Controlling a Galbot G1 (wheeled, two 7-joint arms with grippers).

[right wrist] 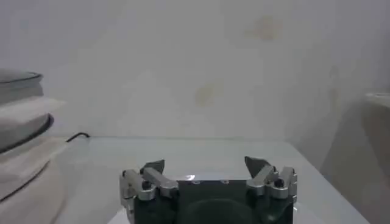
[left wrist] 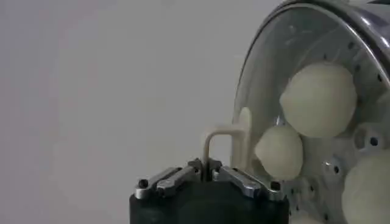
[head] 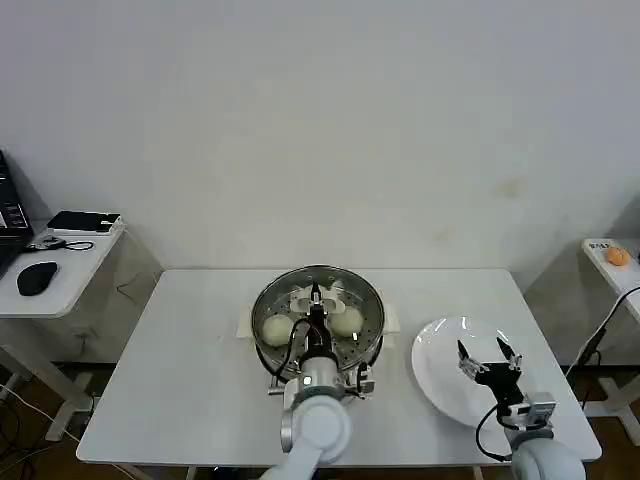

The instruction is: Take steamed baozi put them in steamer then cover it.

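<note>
Two baozi [head: 274, 327] sit visible inside the steamer [head: 372, 322] beneath the cover [head: 330, 282]. Left gripper [head: 316, 297] pinches its handle; right gripper [head: 489, 357] hovers spread over the plate [head: 435, 370].

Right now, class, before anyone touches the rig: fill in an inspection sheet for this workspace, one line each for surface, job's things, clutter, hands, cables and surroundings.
Surface: white table, bare around the steamer.
Job's things: steamer at table centre; cover sits on it; steamed baozi visible inside through the glass, three in the left wrist view.
Clutter: empty white plate on the table's right side.
Hands: left hand shut on the cover's handle; right hand open, above the plate, holding nothing.
Cables: a dark cable lies on the table near the steamer's base.
Surroundings: plain wall; side desk with mouse at left; small table with an orange object at right.
</note>
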